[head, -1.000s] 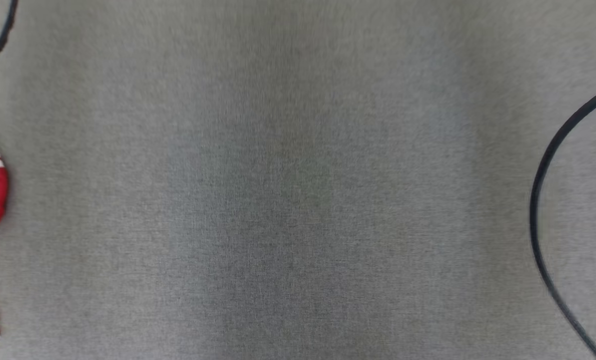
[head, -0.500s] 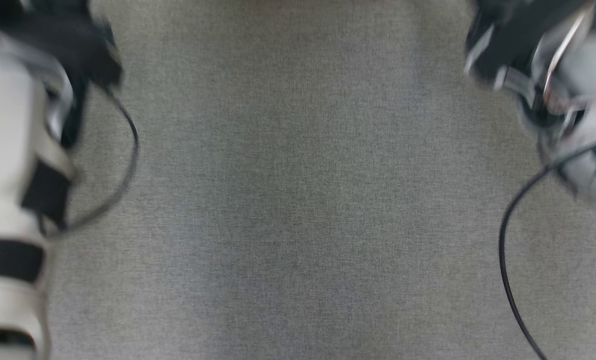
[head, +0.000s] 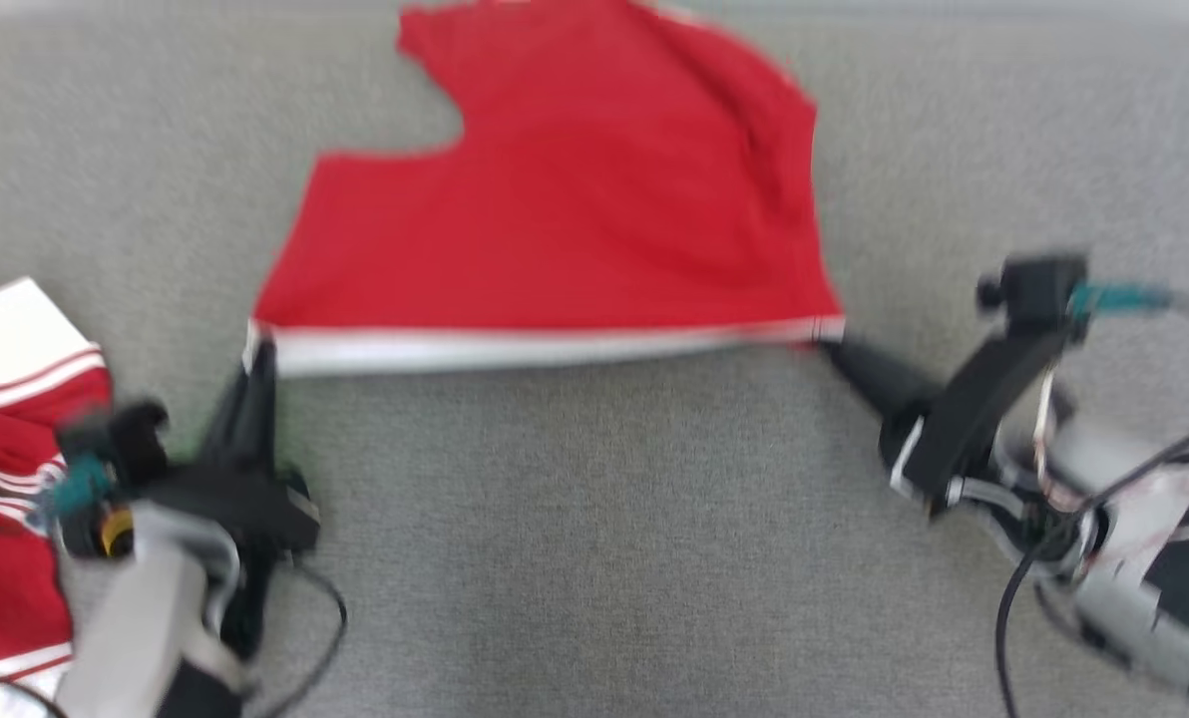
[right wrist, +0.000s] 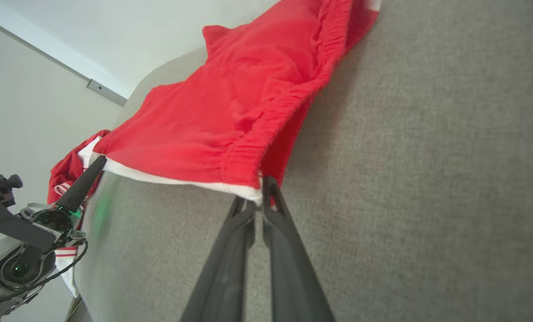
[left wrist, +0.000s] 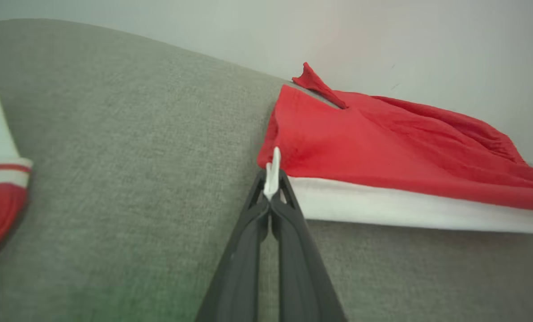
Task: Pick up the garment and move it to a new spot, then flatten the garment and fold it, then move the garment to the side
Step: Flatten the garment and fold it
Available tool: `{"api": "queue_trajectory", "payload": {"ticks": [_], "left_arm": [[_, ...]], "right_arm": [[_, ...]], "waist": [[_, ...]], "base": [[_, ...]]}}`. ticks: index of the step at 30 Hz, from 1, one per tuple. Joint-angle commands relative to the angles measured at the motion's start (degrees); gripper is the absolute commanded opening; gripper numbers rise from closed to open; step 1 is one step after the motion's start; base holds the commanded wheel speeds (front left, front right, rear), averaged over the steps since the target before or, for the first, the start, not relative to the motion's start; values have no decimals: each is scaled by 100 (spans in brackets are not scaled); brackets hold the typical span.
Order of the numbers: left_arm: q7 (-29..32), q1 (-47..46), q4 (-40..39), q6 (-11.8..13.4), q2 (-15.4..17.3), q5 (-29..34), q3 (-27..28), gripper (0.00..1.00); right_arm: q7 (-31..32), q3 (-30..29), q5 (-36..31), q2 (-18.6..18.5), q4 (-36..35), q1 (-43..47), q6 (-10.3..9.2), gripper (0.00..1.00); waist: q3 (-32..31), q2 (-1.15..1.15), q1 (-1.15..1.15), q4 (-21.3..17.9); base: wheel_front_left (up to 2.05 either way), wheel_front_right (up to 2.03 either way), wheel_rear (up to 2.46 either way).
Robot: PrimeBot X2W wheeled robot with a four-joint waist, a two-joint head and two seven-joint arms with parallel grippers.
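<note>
Garment (head: pixel 565 209), red with a white hem, lies spread at upper centre of the grey surface (head: pixel 594 519), its hem corners pinched by the left gripper (head: pixel 260 344) at lower left and right gripper (head: pixel 822 342) at right.

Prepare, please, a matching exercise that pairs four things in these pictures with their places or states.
Things: 1 left hand; 2 right hand; 3 red garment; 4 striped garment.
States: A lying apart at head view's left edge; B shut on white edge's right corner; C stretched by its white edge; D shut on white edge's left corner.
Pairs: 1-D; 2-B; 3-C; 4-A.
</note>
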Motion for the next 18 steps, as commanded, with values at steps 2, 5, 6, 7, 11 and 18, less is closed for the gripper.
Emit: {"api": "queue_trajectory", "payload": {"ticks": [2,5,6,7,11,18], "left_arm": [[-9,362,38,9,-6,-8,31,0],[-9,810,15,10,-104,-55,181,0],[-9,957,5,10,-125,-66,247,0],[-9,1119,2,10,-166,-64,307,0],[-9,1660,-19,11,-286,-38,390,0],[-9,2447,-14,10,-423,1,415,0]], "right_arm": [[48,4,67,-8,9,306,-6,0],[34,16,62,30,76,693,-6,0],[6,17,73,40,92,799,-6,0],[-25,17,126,55,110,928,-6,0],[-60,16,246,38,127,1364,-6,0],[173,23,339,-2,78,2179,-6,0]], "waist": [[-610,0,2,33],[-879,0,2,43],[-952,0,2,45],[-1039,0,2,54],[-1310,0,2,98],[-1768,0,2,177]], "base": [[0,0,0],[0,0,0],[0,0,0],[0,0,0],[0,0,0],[0,0,0]]}}
